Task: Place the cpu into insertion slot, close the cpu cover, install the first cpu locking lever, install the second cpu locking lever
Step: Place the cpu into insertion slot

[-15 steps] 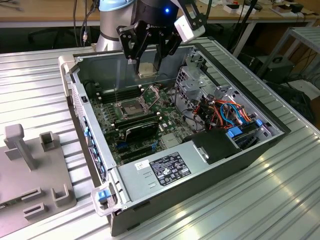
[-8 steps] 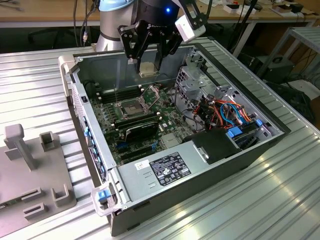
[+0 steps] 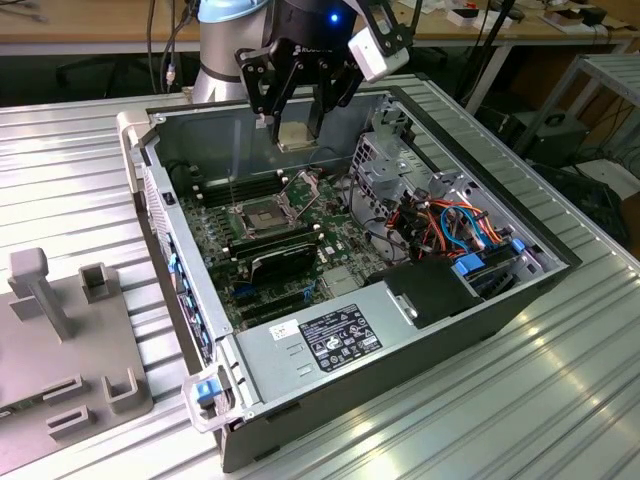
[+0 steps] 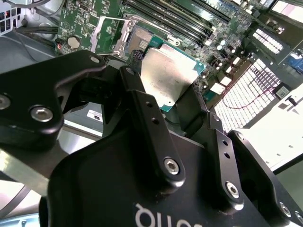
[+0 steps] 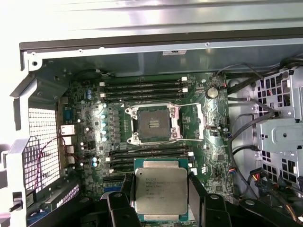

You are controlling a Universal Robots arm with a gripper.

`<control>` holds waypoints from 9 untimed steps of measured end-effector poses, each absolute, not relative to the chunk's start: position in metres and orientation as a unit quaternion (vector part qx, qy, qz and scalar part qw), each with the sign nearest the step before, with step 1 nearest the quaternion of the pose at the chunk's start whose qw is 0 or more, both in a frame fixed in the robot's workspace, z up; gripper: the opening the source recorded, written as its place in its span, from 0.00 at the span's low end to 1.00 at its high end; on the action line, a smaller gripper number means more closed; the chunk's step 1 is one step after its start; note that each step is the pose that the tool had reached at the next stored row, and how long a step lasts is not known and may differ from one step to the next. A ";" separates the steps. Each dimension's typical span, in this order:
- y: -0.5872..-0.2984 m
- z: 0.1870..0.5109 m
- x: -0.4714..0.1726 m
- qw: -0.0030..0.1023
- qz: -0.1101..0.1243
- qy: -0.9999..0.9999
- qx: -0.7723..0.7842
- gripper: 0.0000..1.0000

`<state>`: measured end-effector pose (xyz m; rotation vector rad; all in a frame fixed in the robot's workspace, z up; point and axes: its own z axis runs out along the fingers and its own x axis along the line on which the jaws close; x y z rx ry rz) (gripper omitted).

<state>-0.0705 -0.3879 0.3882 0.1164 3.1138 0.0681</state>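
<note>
Exterior view: gripper hangs over the open case on the worktop. Its jaws are closed on the cpu, held above and apart from the slot. The cover stands raised beside the slot.

Second wrist view: cpu gripped by two opposite edges, metal top towards the camera, slot beyond it.

First wrist view: slot bare, dark centre exposed; cpu near it, not over it.

Step in hand, by judgement: placing the cpu. This calls for the chip to be square over the slot and level before release.
</note>
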 end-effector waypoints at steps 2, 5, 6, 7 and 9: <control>-0.388 0.388 -0.070 0.012 0.022 0.999 0.037 0.55; -0.387 0.388 -0.070 0.012 0.022 0.999 0.037 0.55; -0.387 0.388 -0.070 0.012 0.022 0.999 0.037 0.55; -0.387 0.388 -0.069 0.012 0.022 0.999 0.037 0.55; -0.387 0.388 -0.069 0.012 0.022 0.999 0.037 0.55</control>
